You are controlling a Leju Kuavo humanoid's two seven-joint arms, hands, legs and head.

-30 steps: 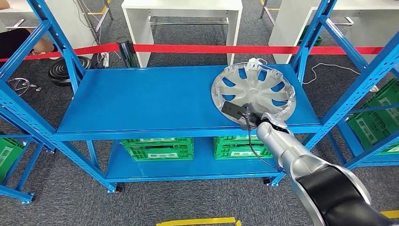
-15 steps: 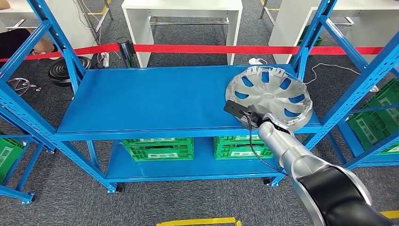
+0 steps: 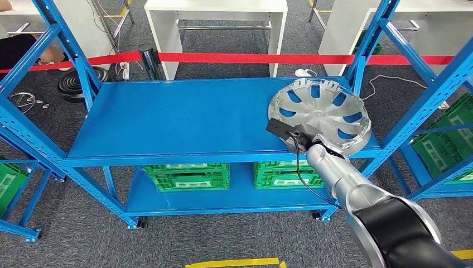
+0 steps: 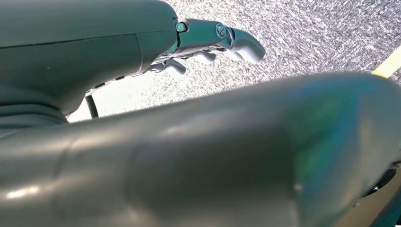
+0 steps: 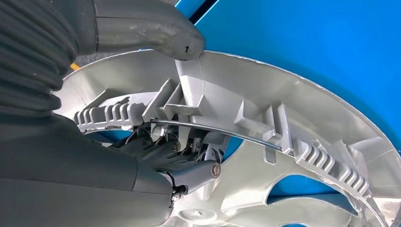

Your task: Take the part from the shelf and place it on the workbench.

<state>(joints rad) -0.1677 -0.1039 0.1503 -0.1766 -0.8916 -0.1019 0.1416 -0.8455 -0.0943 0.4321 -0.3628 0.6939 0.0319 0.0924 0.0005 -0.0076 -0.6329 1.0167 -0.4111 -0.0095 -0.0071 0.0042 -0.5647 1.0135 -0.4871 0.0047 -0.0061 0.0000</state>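
- Right hand (image 3: pixel 310 143) grips the near rim of the hubcap (image 3: pixel 319 114) at the right end of the blue shelf (image 3: pixel 184 120); in the right wrist view its thumb (image 5: pixel 156 35) presses on the outside of the rim while the fingers (image 5: pixel 189 170) hook inside, against the clips and wire ring.
- Left hand (image 4: pixel 213 40) hangs over grey carpet with its fingers loosely apart, holding nothing.
- Hubcap sits close to the shelf's front edge and close to the right-hand blue upright (image 3: pixel 415 111); its far side comes near the back edge of the shelf.
- Shelf surface to the left of the hubcap is bare blue metal, wide and open up to the left upright (image 3: pixel 61 44).
- Beyond the shelf a red barrier tape (image 3: pixel 290 57) runs across, with white tables (image 3: pixel 215 22) behind it; green crates (image 3: pixel 187 176) sit on the lower level.
- Hubcap is silver-grey plastic, round and dished, hollow side up, with curved openings that show blue through them and ribbed clips around the inner rim.
- Compared with a second ago, the hubcap lies farther right on the shelf; over the last half second it has hardly shifted, and the hand keeps its hold.
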